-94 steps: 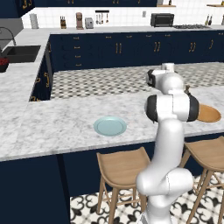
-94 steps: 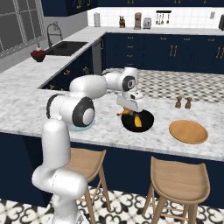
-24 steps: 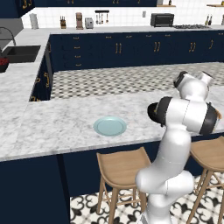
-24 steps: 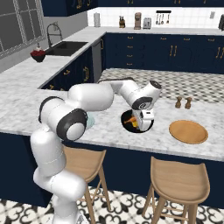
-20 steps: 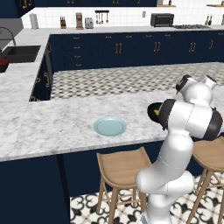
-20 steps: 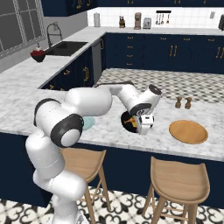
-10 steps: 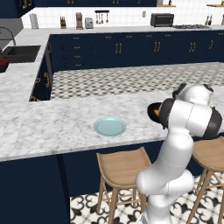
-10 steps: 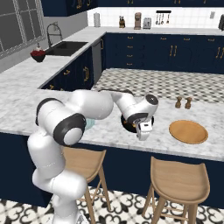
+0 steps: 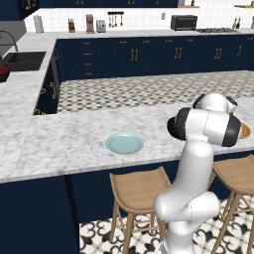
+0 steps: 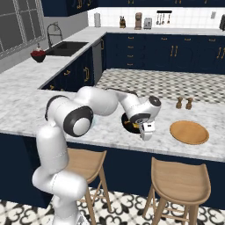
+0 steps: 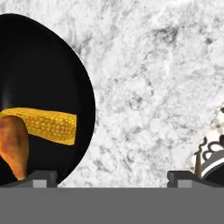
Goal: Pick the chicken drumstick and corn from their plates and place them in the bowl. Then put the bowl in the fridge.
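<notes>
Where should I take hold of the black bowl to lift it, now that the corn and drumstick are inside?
Probably the bowl's rim on the side facing the bare marble, coming down from above. The corn and drumstick lie toward the middle, so that edge is free for one finger inside, one outside. The end effector stands open astride that rim.

No legible text, labels, brand marks, numbers or signs anywhere in the scene.
</notes>
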